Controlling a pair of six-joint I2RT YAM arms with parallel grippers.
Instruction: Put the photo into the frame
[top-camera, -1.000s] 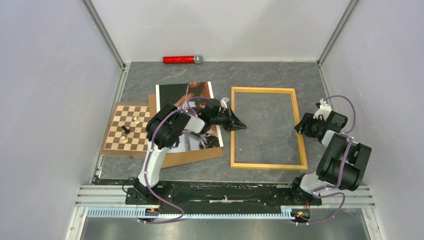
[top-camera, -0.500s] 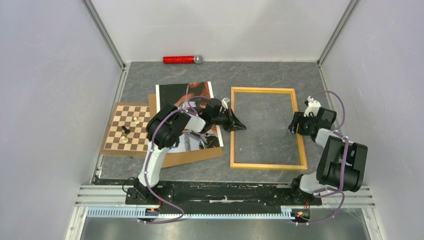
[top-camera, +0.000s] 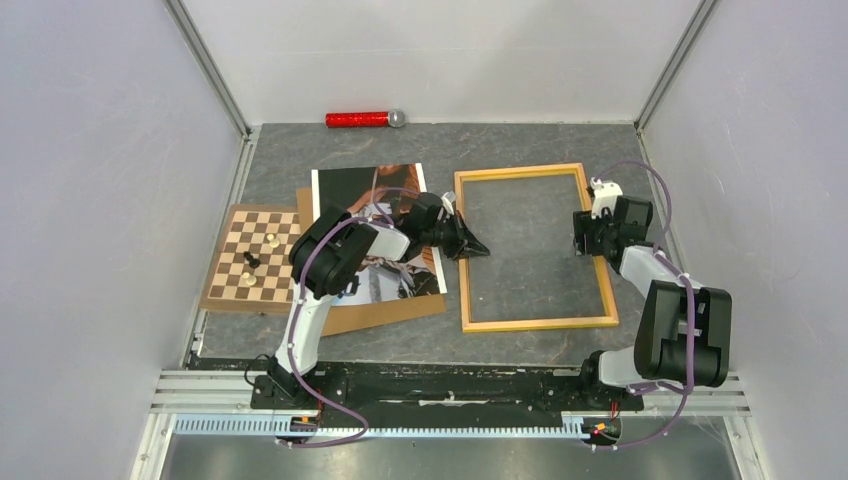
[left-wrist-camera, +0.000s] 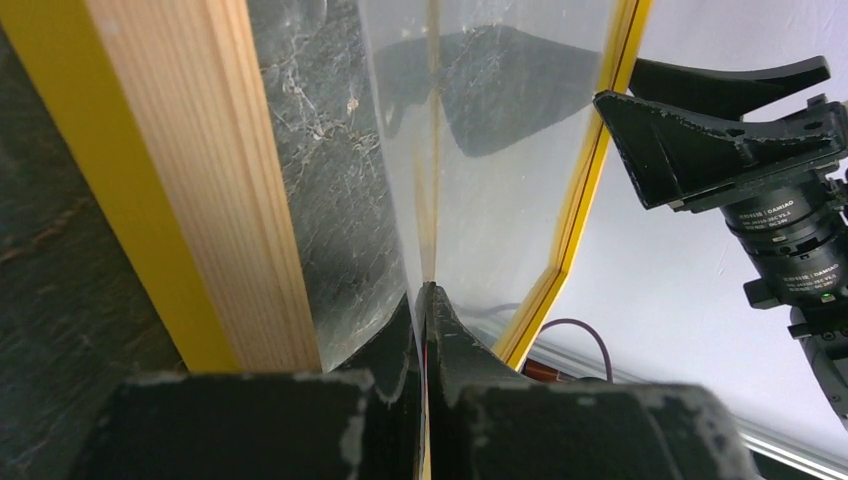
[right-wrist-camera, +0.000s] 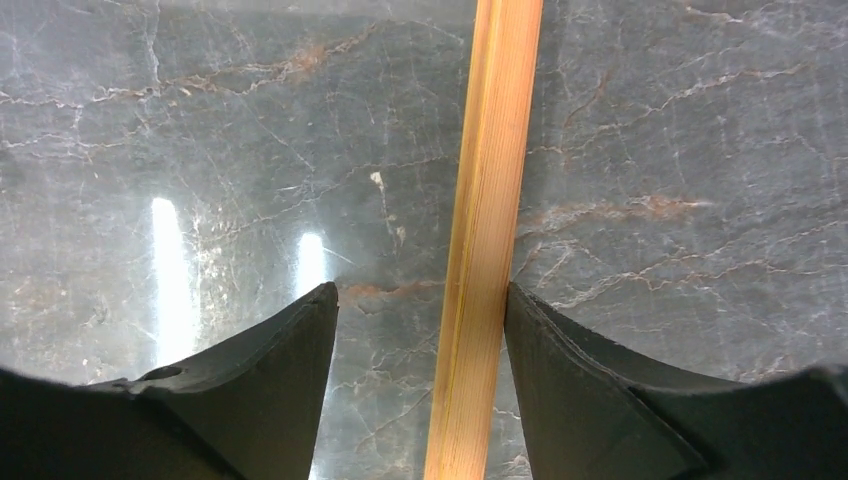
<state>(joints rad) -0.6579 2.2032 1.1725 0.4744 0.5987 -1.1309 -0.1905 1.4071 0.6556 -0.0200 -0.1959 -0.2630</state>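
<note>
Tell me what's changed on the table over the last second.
The right claw swung up and left from outside the frame and now straddles its right rail, jaws open. The frame turned slightly, its far end shifting left. The left claw stayed shut at the left rail. The photo, chessboard and red tube did not move.

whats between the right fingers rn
A rail of the frame runs between the right fingers, closer to one of them, with the table showing beside it. The right wrist view shows this.
</note>
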